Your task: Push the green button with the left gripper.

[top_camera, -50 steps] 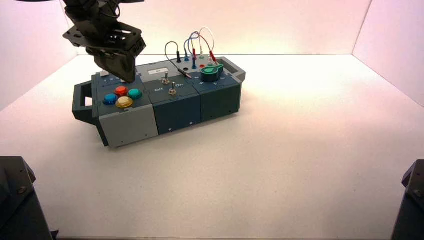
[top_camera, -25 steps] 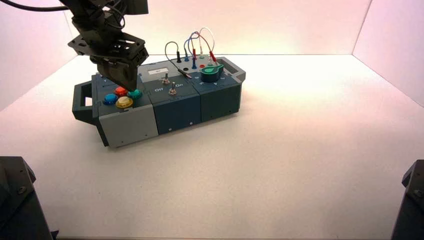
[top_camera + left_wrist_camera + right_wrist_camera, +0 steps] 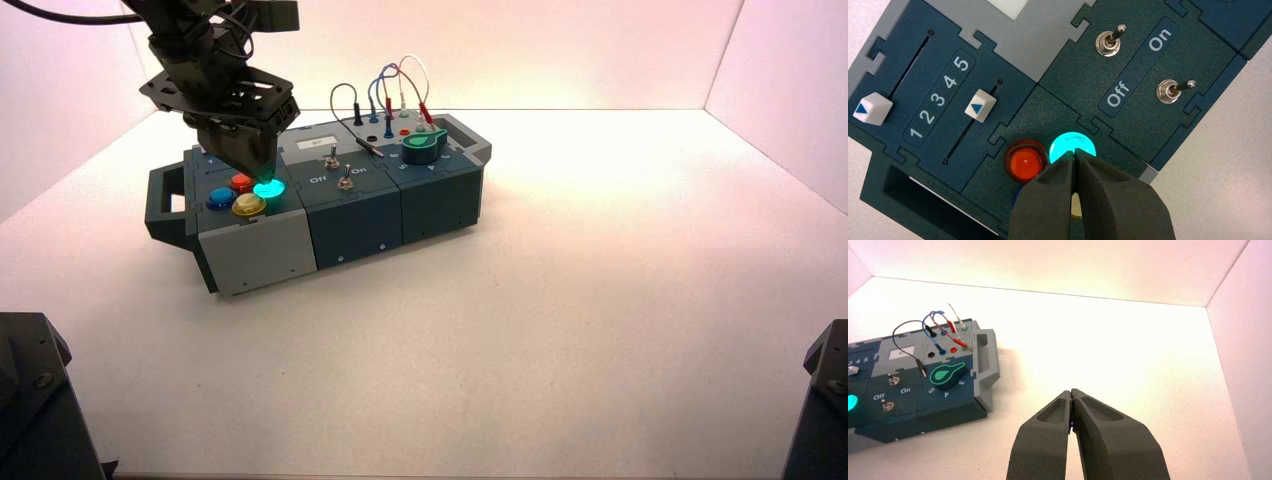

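Note:
The green button [image 3: 268, 189] glows bright teal on the box's left module, beside the red button [image 3: 241, 181], blue button [image 3: 219, 197] and yellow button [image 3: 248, 205]. My left gripper [image 3: 256, 172] is shut, its tip pressed down on the green button. In the left wrist view the closed fingertips [image 3: 1075, 156] rest on the lit green button [image 3: 1070, 145], next to the red button [image 3: 1026, 162]. My right gripper [image 3: 1071, 392] is shut and empty, hanging above the table to the right of the box.
The box [image 3: 350, 215] stands at the back left of the white table. It carries two sliders [image 3: 980, 104], two toggle switches [image 3: 1170, 91] lettered Off and On, a dark-green knob [image 3: 424, 146] and plugged wires [image 3: 385, 95]. White walls enclose the table.
My left gripper came down and slightly right onto the green button. The button, dull before, now glows bright teal. The right arm has not moved.

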Controlling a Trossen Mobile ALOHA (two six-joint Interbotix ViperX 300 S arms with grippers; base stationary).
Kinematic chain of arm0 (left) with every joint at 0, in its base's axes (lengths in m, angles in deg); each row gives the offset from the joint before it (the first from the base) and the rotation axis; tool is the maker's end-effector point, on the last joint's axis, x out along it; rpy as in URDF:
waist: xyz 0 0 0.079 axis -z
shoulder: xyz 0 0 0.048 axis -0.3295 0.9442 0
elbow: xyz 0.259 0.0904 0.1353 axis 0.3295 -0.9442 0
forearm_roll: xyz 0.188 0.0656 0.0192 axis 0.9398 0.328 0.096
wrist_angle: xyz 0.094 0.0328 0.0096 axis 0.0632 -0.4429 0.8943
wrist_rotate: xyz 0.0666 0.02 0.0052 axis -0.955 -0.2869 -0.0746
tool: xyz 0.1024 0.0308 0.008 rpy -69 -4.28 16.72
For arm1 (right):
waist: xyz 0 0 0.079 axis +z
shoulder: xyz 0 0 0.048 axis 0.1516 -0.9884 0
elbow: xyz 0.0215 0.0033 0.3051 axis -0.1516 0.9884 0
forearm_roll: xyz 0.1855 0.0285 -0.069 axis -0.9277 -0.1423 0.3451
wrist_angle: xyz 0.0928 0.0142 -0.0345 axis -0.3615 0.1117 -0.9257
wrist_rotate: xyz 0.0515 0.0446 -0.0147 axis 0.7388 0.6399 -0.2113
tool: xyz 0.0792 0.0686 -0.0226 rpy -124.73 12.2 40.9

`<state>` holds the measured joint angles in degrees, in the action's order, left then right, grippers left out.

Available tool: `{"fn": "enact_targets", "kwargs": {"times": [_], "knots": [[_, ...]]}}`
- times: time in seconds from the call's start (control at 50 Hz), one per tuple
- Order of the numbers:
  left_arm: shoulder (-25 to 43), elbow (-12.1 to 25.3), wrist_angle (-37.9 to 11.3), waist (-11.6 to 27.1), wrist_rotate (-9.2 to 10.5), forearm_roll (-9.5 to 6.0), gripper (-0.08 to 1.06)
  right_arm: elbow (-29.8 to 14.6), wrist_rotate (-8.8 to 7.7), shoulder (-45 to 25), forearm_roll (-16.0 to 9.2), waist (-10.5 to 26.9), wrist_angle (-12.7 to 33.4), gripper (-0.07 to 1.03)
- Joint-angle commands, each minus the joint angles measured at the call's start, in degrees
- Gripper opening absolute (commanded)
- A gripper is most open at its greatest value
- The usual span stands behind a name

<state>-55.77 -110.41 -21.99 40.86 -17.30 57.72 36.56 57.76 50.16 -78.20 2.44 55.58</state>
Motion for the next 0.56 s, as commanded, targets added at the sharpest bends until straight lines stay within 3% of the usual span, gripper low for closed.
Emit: {"fn": "enact_targets", "kwargs": {"times": [0.02,0.56], "knots": [[-0.70,0.79,-0.35,0.26,-0.18,0.00,-0.03,-1.76,-0.09,-0.18,-0.09,0.26,-0.26,-0.02],[-8.00,-0.09,0.35,0.18,-0.26,0.53,-0.03,-1.49,-0.09,-0.97,-0.18,0.26,-0.18,-0.02]]}}
